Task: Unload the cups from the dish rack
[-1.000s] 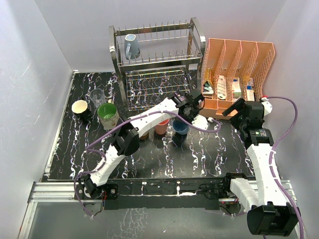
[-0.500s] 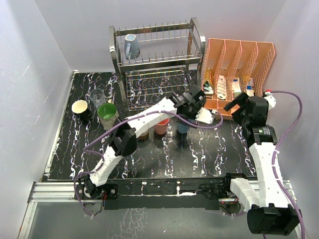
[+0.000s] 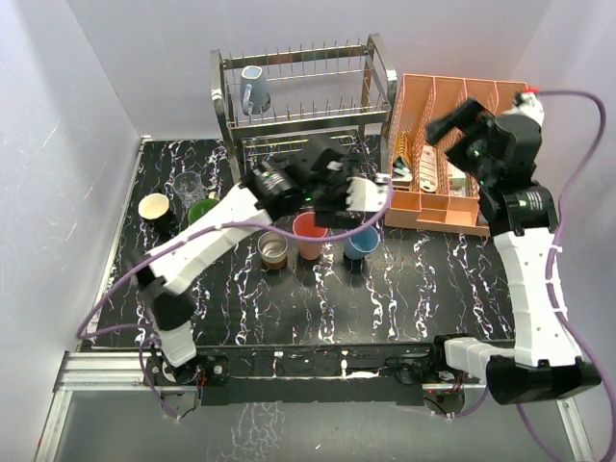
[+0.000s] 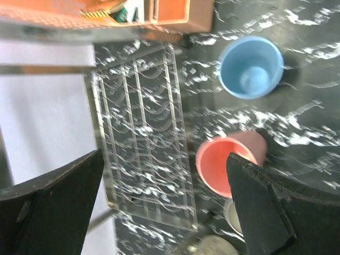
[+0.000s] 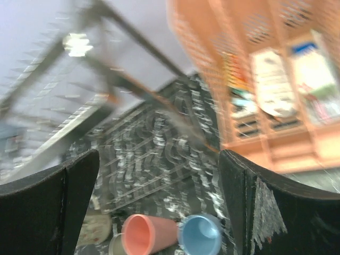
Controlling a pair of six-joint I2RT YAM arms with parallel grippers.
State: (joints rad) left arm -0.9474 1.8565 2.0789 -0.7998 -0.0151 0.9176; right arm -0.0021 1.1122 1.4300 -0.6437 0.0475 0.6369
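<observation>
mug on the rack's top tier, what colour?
The mug is grey-blue; clearest in the top external view.

mug (image 3: 253, 89) on dish rack (image 3: 377, 67), tumblers (image 3: 308, 234) before it

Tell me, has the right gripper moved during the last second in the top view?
Yes. The right gripper has gone up the picture: before, it was at the near edge of the orange file organizer; now it is over its dividers.

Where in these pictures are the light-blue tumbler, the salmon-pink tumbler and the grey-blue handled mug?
light-blue tumbler (image 4: 254, 78), left wrist view, on its inner floor.
salmon-pink tumbler (image 4: 212, 167), left wrist view, inside its open mouth.
grey-blue handled mug (image 3: 257, 93), top external view, on its outer wall.
</observation>
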